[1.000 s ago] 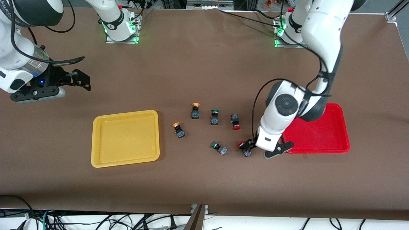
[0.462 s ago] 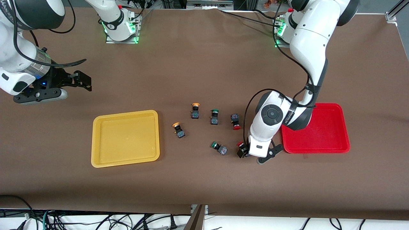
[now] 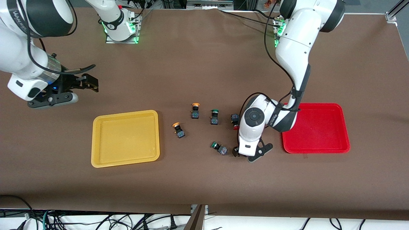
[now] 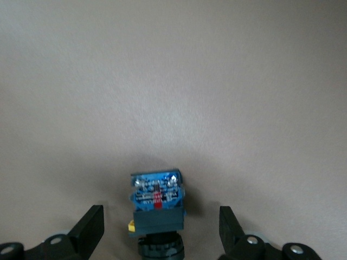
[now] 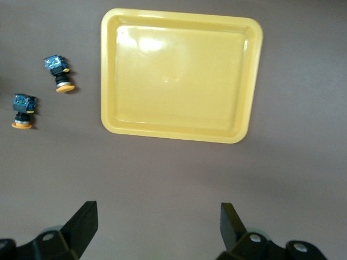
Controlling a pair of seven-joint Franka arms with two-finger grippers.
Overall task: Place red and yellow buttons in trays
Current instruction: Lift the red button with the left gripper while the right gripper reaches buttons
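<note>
My left gripper (image 3: 237, 152) is low over the table, open, its fingers either side of a red button. My hand hides that button in the front view. In the left wrist view the button's blue-ended body (image 4: 157, 196) lies between the open fingers (image 4: 91, 228), untouched, its cap hidden. The second red button (image 3: 235, 120) lies partly behind my left wrist. Two yellow buttons (image 3: 195, 111) (image 3: 179, 130) lie between the trays. The yellow tray (image 3: 125, 138) and the red tray (image 3: 316, 127) hold nothing. My right gripper (image 3: 88, 83) is open and empty over bare table. The right wrist view shows the yellow tray (image 5: 176, 76) and both yellow buttons (image 5: 58, 73) (image 5: 23, 111).
Two green-capped switches lie among the buttons, one (image 3: 214, 117) between a yellow button and the second red one, the other (image 3: 219, 148) close beside my left gripper. The two arm bases stand along the table's edge farthest from the front camera.
My left arm has swung from beside the red tray toward the right arm's end and now covers the red button. My right gripper has drifted slightly toward the table's middle.
</note>
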